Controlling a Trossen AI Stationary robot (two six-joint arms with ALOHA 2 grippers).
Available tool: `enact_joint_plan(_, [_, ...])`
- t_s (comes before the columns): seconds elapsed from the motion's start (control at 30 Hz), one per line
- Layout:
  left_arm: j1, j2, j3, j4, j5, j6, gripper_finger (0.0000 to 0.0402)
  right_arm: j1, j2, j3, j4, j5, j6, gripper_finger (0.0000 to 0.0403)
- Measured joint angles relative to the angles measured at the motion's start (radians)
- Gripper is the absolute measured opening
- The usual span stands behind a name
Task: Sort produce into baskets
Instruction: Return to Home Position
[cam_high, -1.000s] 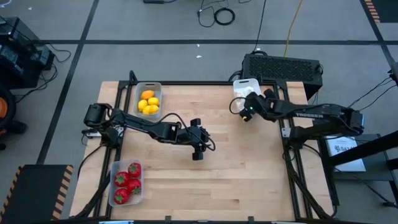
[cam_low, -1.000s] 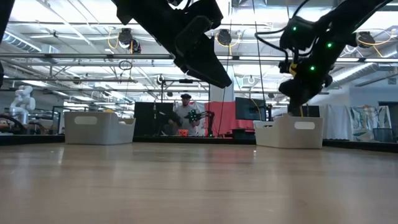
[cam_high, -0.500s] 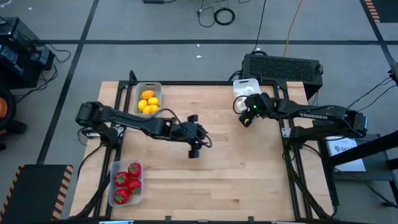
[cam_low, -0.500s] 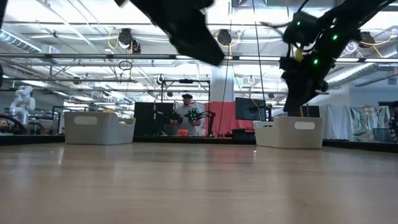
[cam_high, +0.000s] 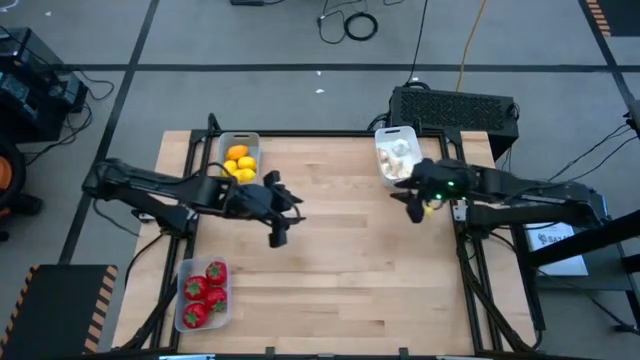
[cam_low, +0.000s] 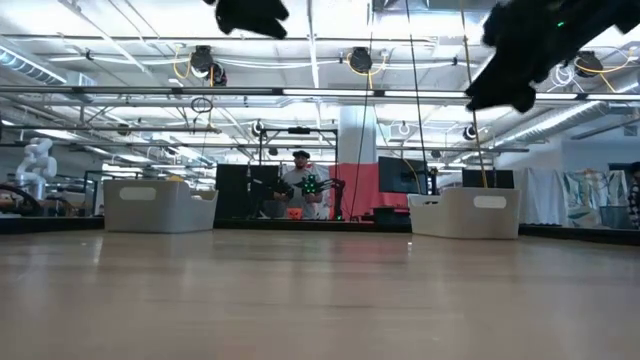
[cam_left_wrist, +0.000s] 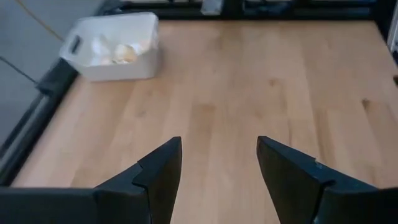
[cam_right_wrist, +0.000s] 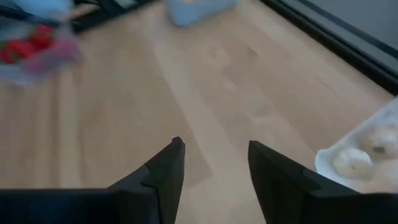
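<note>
Yellow-orange lemons lie in the grey basket (cam_high: 239, 160) at the table's far left. Red pieces lie in the clear basket (cam_high: 203, 292) at the near left. Whitish garlic bulbs lie in the white basket (cam_high: 396, 155) at the far right, which also shows in the left wrist view (cam_left_wrist: 115, 46). My left gripper (cam_high: 277, 234) is open and empty above the table left of centre; its fingers (cam_left_wrist: 158, 171) stand apart. My right gripper (cam_high: 415, 211) is open and empty just on the near side of the white basket (cam_right_wrist: 367, 155).
A black box (cam_high: 455, 108) stands behind the table's far right edge. In the low view the grey basket (cam_low: 160, 205) and the white basket (cam_low: 465, 213) stand at the far edge, and a person (cam_low: 298, 185) is in the room beyond. Bare wood fills the table's middle.
My left gripper has drawn back toward the table's left edge, from the middle of the table. My right gripper has moved from over the white basket toward the near edge and slightly right. In the low view both arms have risen. Nothing in the baskets has moved.
</note>
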Motion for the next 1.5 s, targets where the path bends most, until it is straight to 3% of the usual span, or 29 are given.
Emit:
enact_joint_plan(0.17, [-0.058, -0.051, -0.001, -0.091, -0.125, -0.053, 0.0216, 0.092, -0.128, 0.0, -0.017, 0.02, 0.032, 0.0159])
enact_joint_plan(0.47, [-0.174, -0.07, -0.004, -0.27, -0.35, -0.147, 0.0216, 0.284, -0.221, -0.052, -0.02, 0.185, 0.102, 0.0155])
enact_joint_plan(0.67, [-0.216, -0.184, -0.195, -0.234, -0.487, -0.218, 0.0216, 0.354, -0.257, -0.134, 0.031, 0.272, 0.097, 0.0155])
enact_joint_plan(1.0, [-0.044, -0.612, -0.657, 0.04, -0.296, -0.237, 0.0153, 0.358, -0.292, -0.172, 0.049, 0.289, 0.036, 0.0155])
enact_joint_plan(1.2, [0.031, -0.871, -0.763, 0.047, -0.2, -0.255, 0.0121, 0.356, -0.366, -0.231, 0.044, 0.293, -0.015, 0.0155])
enact_joint_plan(1.5, [0.04, -1.195, -0.881, 0.093, -0.19, -0.253, 0.0086, 0.357, -0.538, -0.28, 0.104, 0.286, 0.015, 0.0155])
